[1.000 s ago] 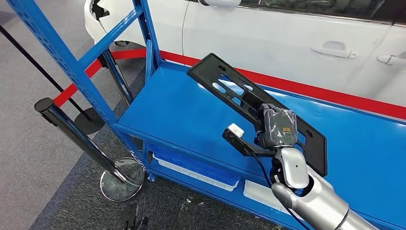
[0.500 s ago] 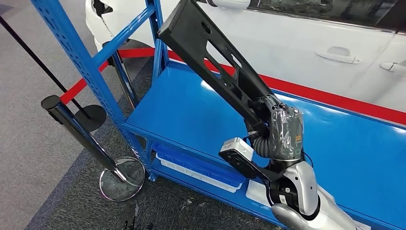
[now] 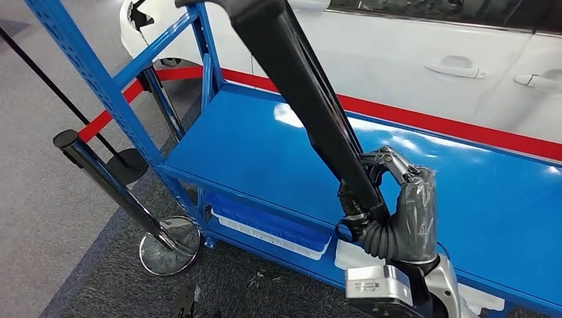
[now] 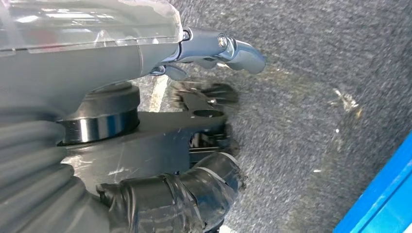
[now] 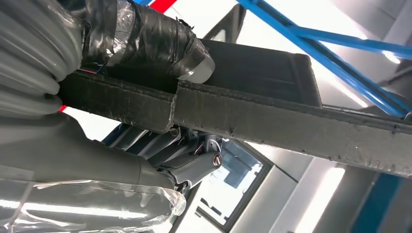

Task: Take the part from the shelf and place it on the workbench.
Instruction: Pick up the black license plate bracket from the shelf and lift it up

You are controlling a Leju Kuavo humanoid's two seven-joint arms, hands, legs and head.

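Observation:
The part (image 3: 298, 86) is a long flat black plastic panel, seen edge-on, rising steeply from my right hand (image 3: 397, 212) to the picture's top, clear of the blue shelf board (image 3: 258, 152). My right hand grips its lower end above the shelf's front edge. In the right wrist view the taped thumb (image 5: 155, 39) presses on one face of the part (image 5: 291, 121) and the fingers (image 5: 189, 165) on the other. My left hand (image 4: 97, 63) hangs over the grey carpet with its fingers apart and nothing in them.
A white car (image 3: 397, 59) stands behind the shelf, a red band (image 3: 464, 129) along its foot. The shelf's blue upright (image 3: 93, 73) slants at the left. A black barrier post (image 3: 112, 185) with a chrome base (image 3: 169, 248) stands beside it. Blue bins (image 3: 265, 228) sit on the lower level.
The part has swung from a low tilt over the shelf to standing steeply in my right hand. That hand has turned and drawn back toward me.

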